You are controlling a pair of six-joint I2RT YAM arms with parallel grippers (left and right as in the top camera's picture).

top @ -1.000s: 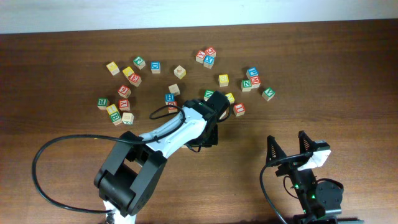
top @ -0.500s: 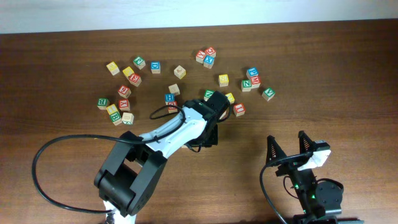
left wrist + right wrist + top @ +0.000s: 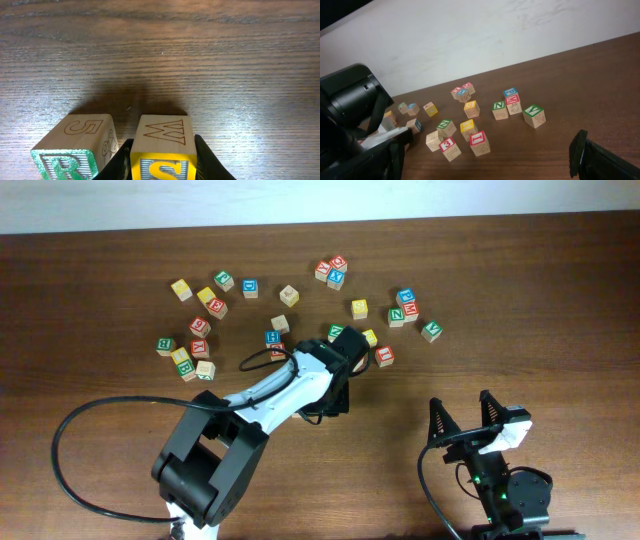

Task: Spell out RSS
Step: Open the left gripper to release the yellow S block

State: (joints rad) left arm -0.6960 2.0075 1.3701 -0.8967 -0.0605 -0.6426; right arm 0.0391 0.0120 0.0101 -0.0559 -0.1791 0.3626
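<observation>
Left jaws clenched on the yellow-edged wooden S cube [image 3: 162,167], just beside the green-edged wooden R cube [image 3: 65,165]; right jaws gaping, idle. Next, I'd say: let go squarely in line.

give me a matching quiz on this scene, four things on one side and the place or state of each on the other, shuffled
Things:
1. green R cube
2. yellow S cube
3. left gripper
4. right gripper

Place or state:
a. open, holding nothing
b. clamped in a gripper
c. shut on a cube
d. resting on the table, not gripped, beside the clamped cube

Pairs: 1-d, 2-b, 3-c, 4-a
</observation>
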